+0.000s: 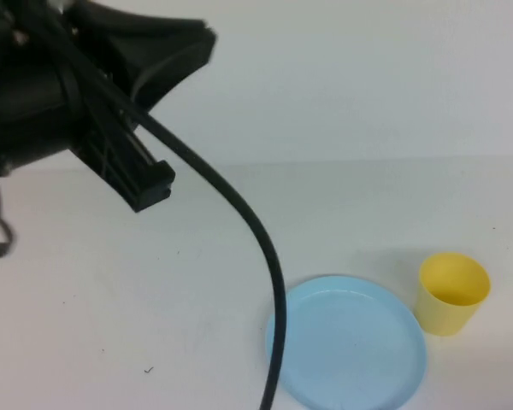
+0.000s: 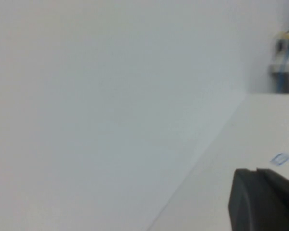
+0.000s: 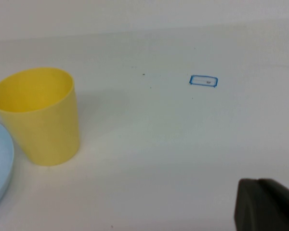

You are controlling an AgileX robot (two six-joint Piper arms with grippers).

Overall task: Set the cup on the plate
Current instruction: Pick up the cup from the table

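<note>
High view: left tool (image 1: 154, 184) raised, closed; right tool (image 3: 267, 204) out of view.

Laboratory test bench. A bare white table (image 1: 111, 325) against a plain white wall (image 1: 368, 77). A small blue-outlined marker (image 3: 203, 81) lies on the table.

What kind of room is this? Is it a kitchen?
Probably not a kitchen; it looks like a robot test bench. There is a bare white table against a plain white wall, holding just a yellow cup beside a blue plate, with a black robot arm and its cable above.
</note>
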